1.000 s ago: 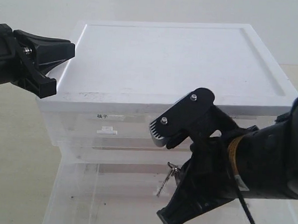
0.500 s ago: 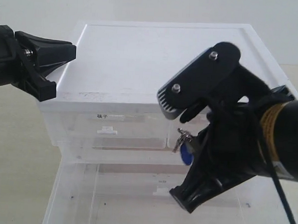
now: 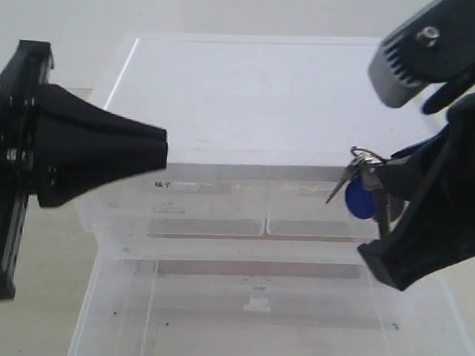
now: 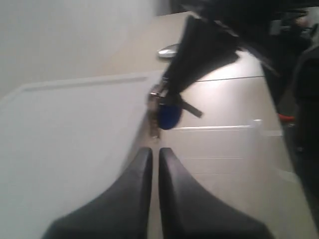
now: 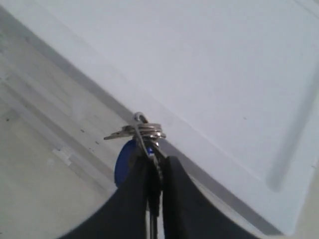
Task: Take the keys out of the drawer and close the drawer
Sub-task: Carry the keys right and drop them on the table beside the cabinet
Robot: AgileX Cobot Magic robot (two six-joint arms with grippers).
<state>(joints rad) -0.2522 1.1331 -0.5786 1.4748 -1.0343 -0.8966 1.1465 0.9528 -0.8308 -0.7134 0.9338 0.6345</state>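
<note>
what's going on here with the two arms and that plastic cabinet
The right tool is shut on the keys and holds them in the air above the drawer, level with the top of the cabinet. The drawer is pulled out and empty, not yet closed. The left tool is shut, holds nothing and hovers near the cabinet's left side.

I see pale beige table. Translucent plastic cabinet stands directly on it, white flat top up, full-width drawer pulled out.
</note>
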